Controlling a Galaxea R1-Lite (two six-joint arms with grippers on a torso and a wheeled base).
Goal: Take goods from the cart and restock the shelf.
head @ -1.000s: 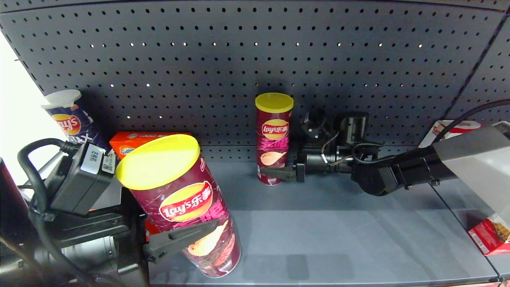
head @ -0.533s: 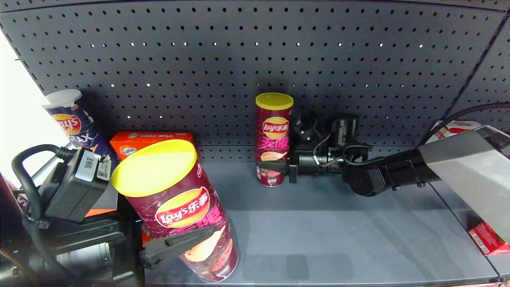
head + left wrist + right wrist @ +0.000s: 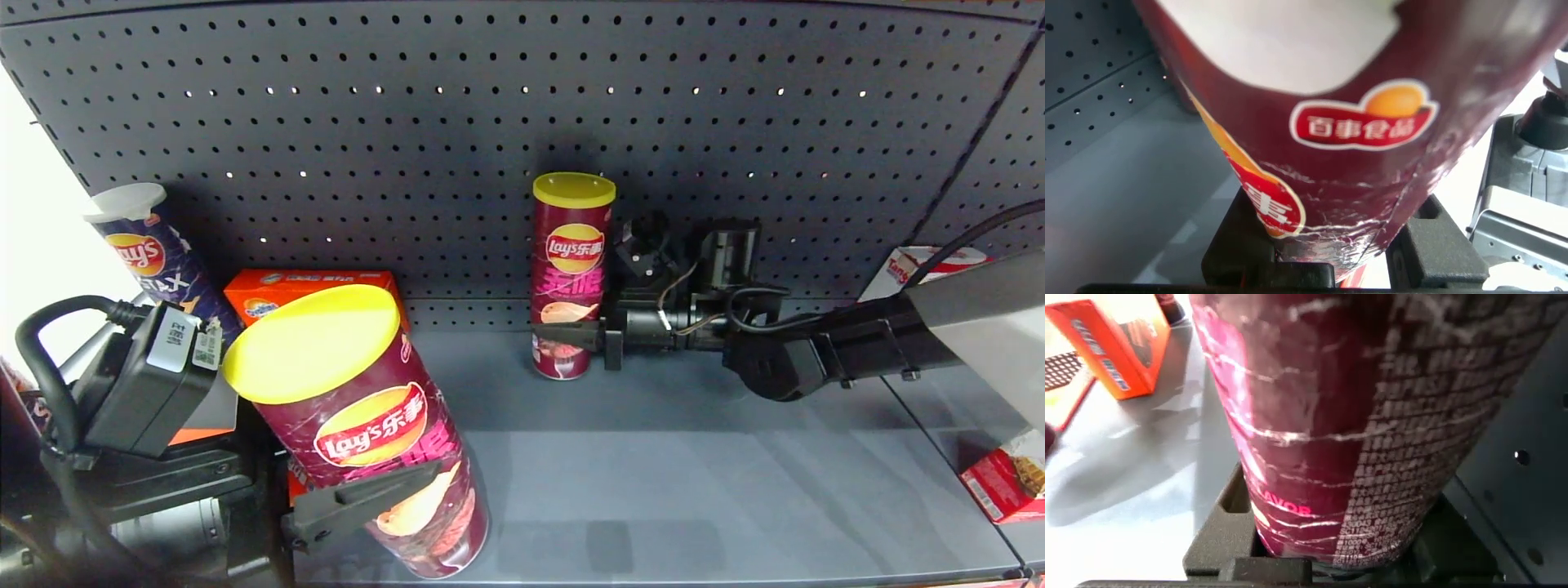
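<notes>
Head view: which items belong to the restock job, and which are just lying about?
Job: near maroon can, held in left gripper; far maroon can, held in right gripper; shelf.
Lying about: blue can, orange box, red box, white-and-red box.

Dim shelf [image 3: 694, 457], white glare far left, light pricking through pegboard [image 3: 490, 106] holes

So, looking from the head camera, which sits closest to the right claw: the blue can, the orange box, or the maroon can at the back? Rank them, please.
1. The back maroon can: gripped in the right claw, near the pegboard wall.
2. The orange box: off to the claw's left.
3. The blue can: at the far left end.
</notes>
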